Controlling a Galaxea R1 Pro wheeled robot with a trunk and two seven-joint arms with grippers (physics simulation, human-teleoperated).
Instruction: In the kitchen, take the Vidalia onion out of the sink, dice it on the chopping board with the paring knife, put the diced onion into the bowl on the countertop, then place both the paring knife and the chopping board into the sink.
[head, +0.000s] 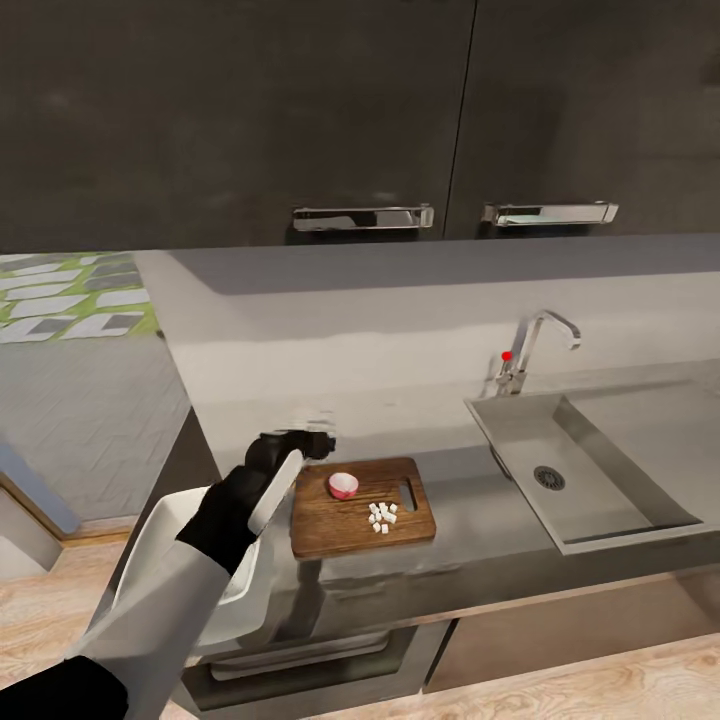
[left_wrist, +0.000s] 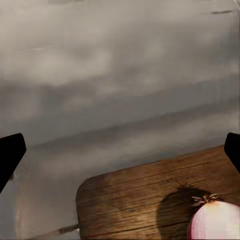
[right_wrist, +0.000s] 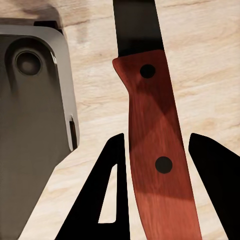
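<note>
The chopping board (head: 345, 528) lies on the countertop (head: 470, 510), left of the sink (head: 600, 470). The Vidalia onion (head: 343, 485) rests on the board's far part, and the diced onion (head: 382, 516) forms a small white pile near the handle hole. My left gripper (head: 318, 443) hovers open just beyond the board's far-left corner. In the left wrist view it (left_wrist: 120, 155) stands wide open over the board's corner (left_wrist: 130, 200), with the onion (left_wrist: 217, 222) close by. My right gripper (right_wrist: 160, 190) is shut on the paring knife (right_wrist: 150, 130). The bowl (head: 243, 598) sits partly under my left arm.
A chrome tap (head: 535, 345) with a red knob stands behind the sink. Dark wall cabinets (head: 360, 110) hang above the counter. In the right wrist view, wooden floor (right_wrist: 210, 65) and a grey part of the robot (right_wrist: 30, 110) lie beneath the knife.
</note>
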